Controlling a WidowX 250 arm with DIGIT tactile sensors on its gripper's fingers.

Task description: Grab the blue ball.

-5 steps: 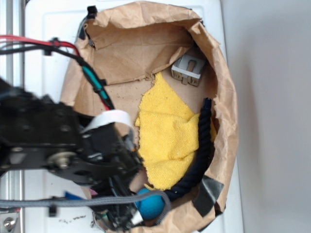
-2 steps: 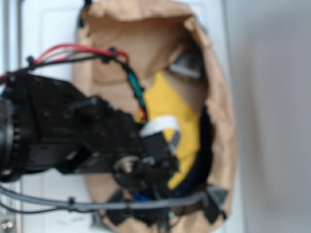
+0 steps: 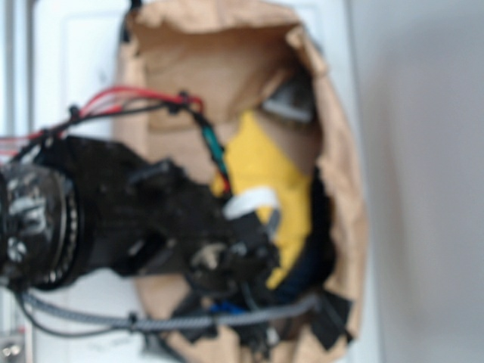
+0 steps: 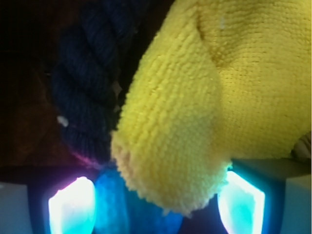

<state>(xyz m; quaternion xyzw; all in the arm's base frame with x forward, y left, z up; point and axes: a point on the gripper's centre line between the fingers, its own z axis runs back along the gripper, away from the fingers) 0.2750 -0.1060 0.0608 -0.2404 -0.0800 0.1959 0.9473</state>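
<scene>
Claw (image 4: 156,204) fingers straddle one blue ball (image 4: 117,207) — one yellow cloth (image 4: 204,97) overlapping.

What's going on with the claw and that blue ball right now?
Gripper open, fingers either side of the blue ball. Not gripped yet. Yellow cloth drooping over the ball; dark rope just behind.

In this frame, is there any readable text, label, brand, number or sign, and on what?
None can be read in either view.
Exterior view: blurred; the paper bag, yellow cloth and robot arm show no legible marks.
Wrist view: the yellow cloth, dark rope, blue ball and gripper fingers carry no lettering.
</scene>
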